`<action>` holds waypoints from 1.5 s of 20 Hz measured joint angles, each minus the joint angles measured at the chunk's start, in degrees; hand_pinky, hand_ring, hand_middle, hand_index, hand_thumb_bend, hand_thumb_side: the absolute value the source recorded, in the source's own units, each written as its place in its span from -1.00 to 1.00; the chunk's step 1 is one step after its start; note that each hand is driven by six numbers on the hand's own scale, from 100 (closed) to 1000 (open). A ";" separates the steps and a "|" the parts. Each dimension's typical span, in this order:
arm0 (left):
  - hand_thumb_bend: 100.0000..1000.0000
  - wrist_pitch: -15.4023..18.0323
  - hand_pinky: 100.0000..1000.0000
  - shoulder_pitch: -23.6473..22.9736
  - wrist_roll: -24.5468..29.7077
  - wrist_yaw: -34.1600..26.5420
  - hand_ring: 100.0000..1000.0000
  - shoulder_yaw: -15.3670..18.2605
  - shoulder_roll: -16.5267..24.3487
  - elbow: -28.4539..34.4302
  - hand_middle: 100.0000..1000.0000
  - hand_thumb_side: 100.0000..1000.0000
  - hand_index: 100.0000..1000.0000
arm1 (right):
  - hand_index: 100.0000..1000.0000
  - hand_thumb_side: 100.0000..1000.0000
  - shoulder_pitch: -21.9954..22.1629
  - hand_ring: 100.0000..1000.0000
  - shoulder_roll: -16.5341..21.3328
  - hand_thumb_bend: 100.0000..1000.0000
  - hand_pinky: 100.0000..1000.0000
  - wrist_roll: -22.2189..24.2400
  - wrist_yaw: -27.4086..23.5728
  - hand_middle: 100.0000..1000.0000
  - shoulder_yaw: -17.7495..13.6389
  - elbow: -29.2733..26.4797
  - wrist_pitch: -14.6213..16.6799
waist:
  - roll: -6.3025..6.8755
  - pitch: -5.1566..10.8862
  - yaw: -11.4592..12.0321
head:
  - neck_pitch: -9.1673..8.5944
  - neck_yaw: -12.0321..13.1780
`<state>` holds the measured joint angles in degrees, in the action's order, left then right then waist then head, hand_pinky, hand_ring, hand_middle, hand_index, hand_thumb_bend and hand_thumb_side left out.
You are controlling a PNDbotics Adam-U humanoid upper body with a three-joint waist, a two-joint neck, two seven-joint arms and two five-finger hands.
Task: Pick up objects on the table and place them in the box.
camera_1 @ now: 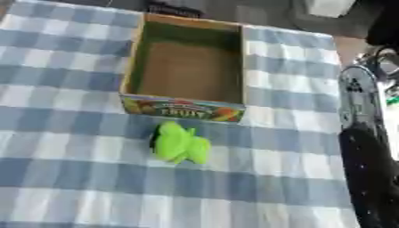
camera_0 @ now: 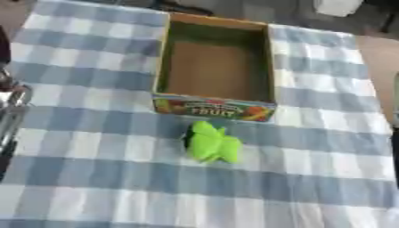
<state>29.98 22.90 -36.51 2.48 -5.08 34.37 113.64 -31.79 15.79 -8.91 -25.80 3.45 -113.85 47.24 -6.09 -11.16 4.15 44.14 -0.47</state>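
I'm eyeing the green toy sitting just beside the box — approaching carelessly risks knocking it away. Hands show only in part — I can't tell their state.

The left arm is seen only as a silver and black strip at the left edge. The right arm is extended along the right edge, black forearm nearest; only part of its hand is shown.

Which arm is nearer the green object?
Right, narrowly. The right arm lies along the right edge, level with the green object; the left arm sits at the far left edge.
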 measured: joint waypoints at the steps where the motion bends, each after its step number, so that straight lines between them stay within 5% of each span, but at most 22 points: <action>1: -1.00 0.00 -0.91 0.00 0.00 0.00 -0.70 0.00 0.00 0.00 -0.20 0.60 0.28 | -0.05 0.60 0.00 -0.37 0.00 -1.00 -0.31 0.13 -0.21 -0.31 -0.01 0.00 -0.11 | 0.00 0.00 0.00 | 0.00 0.00; 10: -1.00 -0.26 -0.86 0.00 0.26 0.00 -0.66 0.00 0.00 0.00 -0.16 0.61 0.30 | -0.04 0.60 0.00 -0.36 0.00 -1.00 -0.31 0.40 -1.00 -0.30 -0.14 0.00 -0.38 | 0.00 0.00 0.00 | 0.00 -0.07; 15: -1.00 -1.92 -0.62 -0.29 3.90 2.37 -0.36 -0.01 0.01 0.00 0.12 0.86 0.45 | -0.03 0.59 0.07 -0.36 0.00 -1.00 -0.31 0.53 -1.01 -0.30 -0.38 0.00 -0.66 | -0.01 0.00 0.01 | 0.00 -0.80; 17: -0.98 -3.64 -0.41 -1.54 6.90 5.64 -0.21 -0.01 0.09 0.00 0.24 0.93 0.50 | -0.03 0.59 0.25 -0.36 0.00 -1.00 -0.31 0.34 -1.01 -0.30 -0.41 0.00 -0.98 | -0.01 0.00 0.00 | 0.00 -1.06; 18: -1.00 -4.77 -0.48 -2.03 8.76 7.66 -0.27 -0.05 0.29 0.00 0.21 0.91 0.49 | -0.03 0.59 0.45 -0.36 0.00 -1.00 -0.31 0.30 -1.00 -0.30 -0.47 0.00 -1.19 | -0.01 0.00 0.00 | 0.00 -1.07; 19: -0.98 -5.88 -0.19 -2.33 10.66 9.70 -0.08 -0.28 0.67 0.00 0.34 0.94 0.50 | -0.03 0.59 0.52 -0.36 0.00 -1.00 -0.31 0.26 -0.99 -0.30 -0.61 0.00 -1.39 | 0.00 0.00 -0.01 | 0.00 -1.07; 21: -1.00 -7.59 -0.04 -2.84 15.22 14.38 0.02 -1.40 1.72 0.00 0.43 0.94 0.53 | -0.02 0.59 0.52 -0.36 0.00 -1.00 -0.31 0.06 -0.97 -0.30 -0.76 0.00 -1.65 | 0.02 0.00 -0.23 | 0.00 -1.06; 25: -0.99 -10.04 0.10 -3.50 24.74 23.87 0.17 -5.26 3.04 -0.01 0.54 0.86 0.57 | -0.02 0.59 0.51 -0.36 0.00 -1.00 -0.31 -0.24 -0.94 -0.30 -0.97 0.00 -1.95 | 0.50 -0.01 -0.79 | 0.00 -0.76; 30: -0.99 -12.16 0.03 -3.53 32.46 31.17 0.16 -10.44 3.04 -0.01 0.49 0.76 0.51 | -0.02 0.59 0.49 -0.36 -0.02 -1.00 -0.31 -0.31 -0.91 -0.30 -1.04 0.00 -2.07 | 0.63 -0.17 -1.35 | 0.00 -0.02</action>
<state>17.82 19.37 -4.05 33.65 -15.52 37.41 113.63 -31.29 15.77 -9.23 -26.71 2.41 -113.85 45.17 -5.46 -11.34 2.80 44.14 -0.49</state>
